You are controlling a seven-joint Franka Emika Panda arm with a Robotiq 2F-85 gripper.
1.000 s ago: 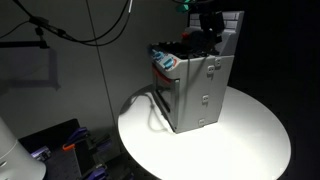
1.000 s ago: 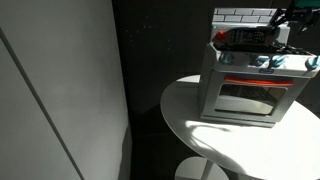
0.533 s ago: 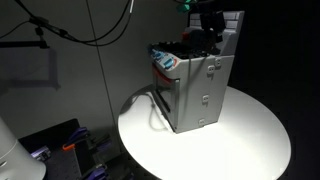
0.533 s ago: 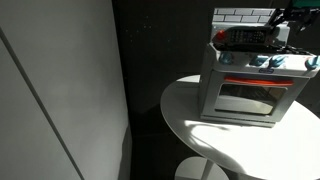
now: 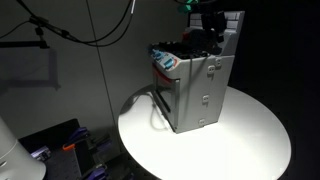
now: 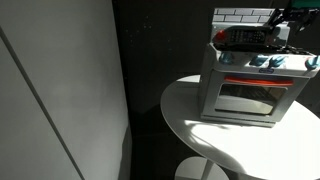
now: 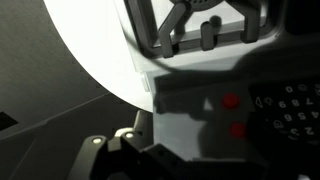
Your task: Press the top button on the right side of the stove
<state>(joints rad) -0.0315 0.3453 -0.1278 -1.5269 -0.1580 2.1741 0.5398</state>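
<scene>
One tool (image 5: 210, 30) hangs over the stove (image 5: 200, 95) near its rear edge.

One stove (image 5: 200, 90); one round table (image 5: 250, 140); two red buttons (image 7: 232, 101).

Only digits on a keypad are legible (marks on the stove (image 7: 215, 95) panel blur).

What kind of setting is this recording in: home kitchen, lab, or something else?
Probably a lab, not a real kitchen: a toy stove stands on a round white table, with loose cables hanging against a dark backdrop.
</scene>
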